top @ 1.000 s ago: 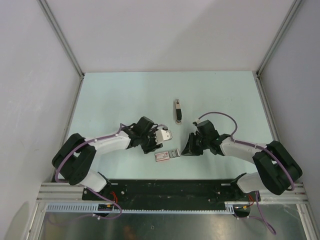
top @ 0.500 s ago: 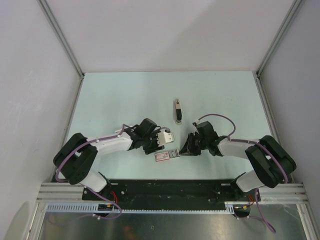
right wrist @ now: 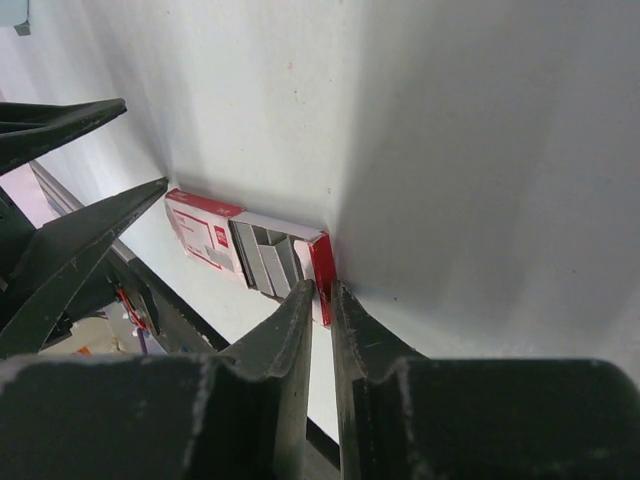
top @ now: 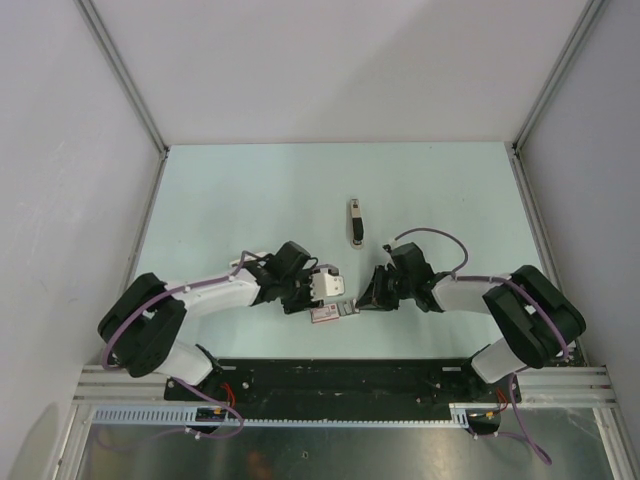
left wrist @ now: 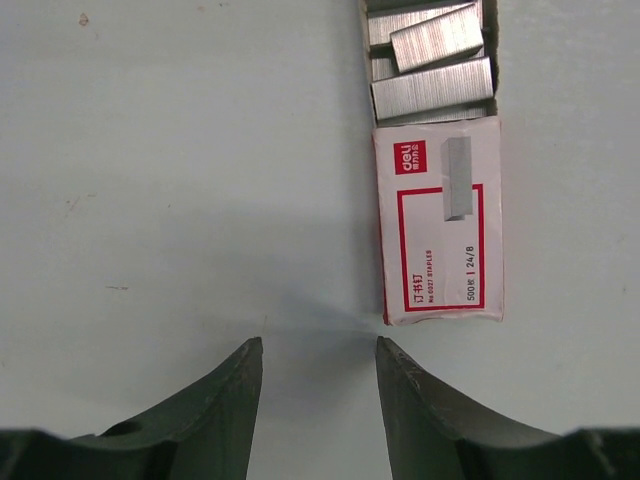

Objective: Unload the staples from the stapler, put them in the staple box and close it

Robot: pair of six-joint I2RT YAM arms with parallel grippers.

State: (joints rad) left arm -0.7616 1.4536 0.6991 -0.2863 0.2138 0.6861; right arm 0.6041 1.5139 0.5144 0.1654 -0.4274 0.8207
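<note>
The stapler (top: 355, 222) lies flat near the middle of the table, beyond both grippers, and neither touches it. It is out of both wrist views. A red-and-white staple box (top: 332, 311) lies between the grippers, its tray slid out and showing grey staple strips (left wrist: 432, 62). My left gripper (left wrist: 318, 345) is open and empty, with the box (left wrist: 437, 220) just ahead of its right finger. My right gripper (right wrist: 320, 288) is closed to a narrow slit around the red end wall of the box tray (right wrist: 322, 262).
The left gripper's dark fingers (right wrist: 85, 235) show at the left of the right wrist view, close to the box. The black base rail (top: 340, 375) runs along the near edge. Grey walls with metal posts enclose the pale table (top: 250, 190).
Both grippers have moved in toward the staple box. The left gripper swung toward the near edge, to the box's closed end. The right gripper slid left onto the tray end.
</note>
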